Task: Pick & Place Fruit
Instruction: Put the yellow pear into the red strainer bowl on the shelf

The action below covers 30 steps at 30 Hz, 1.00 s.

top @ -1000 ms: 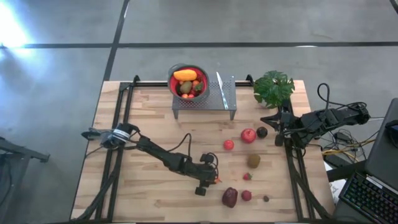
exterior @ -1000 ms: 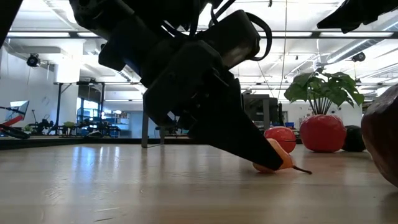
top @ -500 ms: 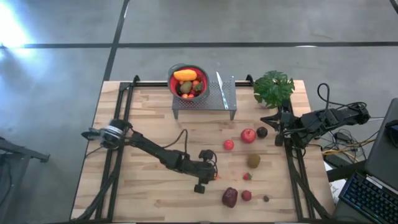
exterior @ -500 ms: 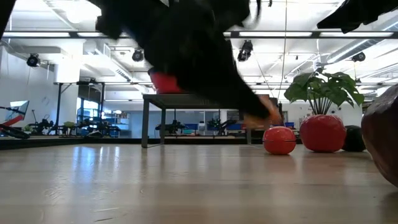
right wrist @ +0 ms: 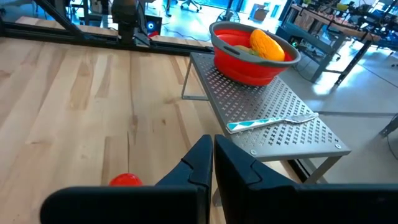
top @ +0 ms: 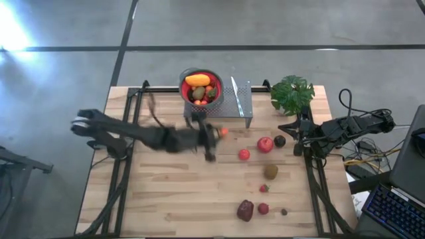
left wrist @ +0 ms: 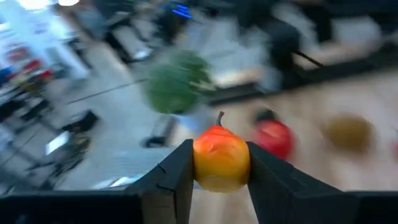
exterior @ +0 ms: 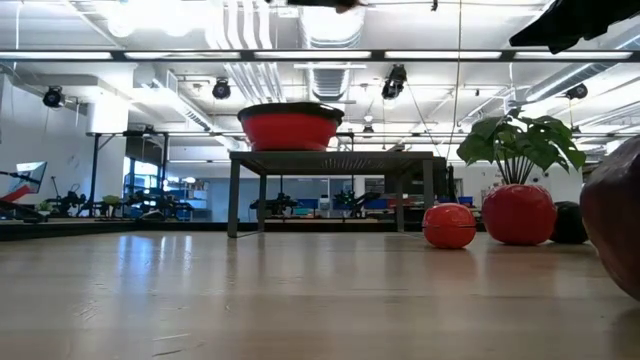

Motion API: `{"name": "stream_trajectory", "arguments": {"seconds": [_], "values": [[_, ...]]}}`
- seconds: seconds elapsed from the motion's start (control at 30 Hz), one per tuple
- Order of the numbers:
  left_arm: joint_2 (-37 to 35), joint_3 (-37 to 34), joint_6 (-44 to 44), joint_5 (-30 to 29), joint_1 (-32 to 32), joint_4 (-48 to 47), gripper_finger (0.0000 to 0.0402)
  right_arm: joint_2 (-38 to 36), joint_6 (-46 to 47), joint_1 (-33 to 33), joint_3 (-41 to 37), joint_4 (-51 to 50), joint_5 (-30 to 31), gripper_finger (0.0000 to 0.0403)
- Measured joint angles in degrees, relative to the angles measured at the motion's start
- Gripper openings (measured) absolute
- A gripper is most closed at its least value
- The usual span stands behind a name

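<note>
High view: the left tool (top: 214, 136) is seen raised over the tabletop (top: 159, 199), just in front of the metal stand (top: 218, 106) that carries the red bowl (top: 200, 85); a small orange fruit (top: 224, 131) is clamped at its tip. More fruit lies loose on the wood, well apart from the stand: a red apple (top: 265, 144), a small red one (top: 244, 154), a kiwi (top: 270, 171) and a dark maroon one (top: 245, 210).

Low view: the bowl (exterior: 291, 125) is shown on the stand (exterior: 330, 160), with nothing of the left arm visible at tabletop height.

Left wrist view: the orange fruit (left wrist: 221, 157) is gripped squarely between both fingers (left wrist: 176, 174); it is round, glossy, orange-yellow with a redder top and a thin stem.

Right wrist view: the right tool (right wrist: 213, 163) is closed on nothing, parked beside the potted plant (top: 292, 93), away from the stand.

Step in hand, as judged: the carry should be kept above the bowl's rim, and the grip loosened only once the fruit is centred over the bowl, so that fruit already inside is not knocked out.
</note>
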Motion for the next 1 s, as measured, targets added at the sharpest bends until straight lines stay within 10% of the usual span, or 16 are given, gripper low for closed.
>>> {"name": "stream_trajectory", "arguments": {"seconds": [0.43,1.0], "values": [[-7.9,3.8,-19.8,13.9,29.9,-15.8,0.0128,0.0,-0.9,0.0,0.0,-0.3,0.0,0.0013],[1.2,3.6,-19.6,15.6,33.4,-21.5,0.0128,0.0,-1.0,0.0,0.0,-0.6,0.0,0.0013]]}}
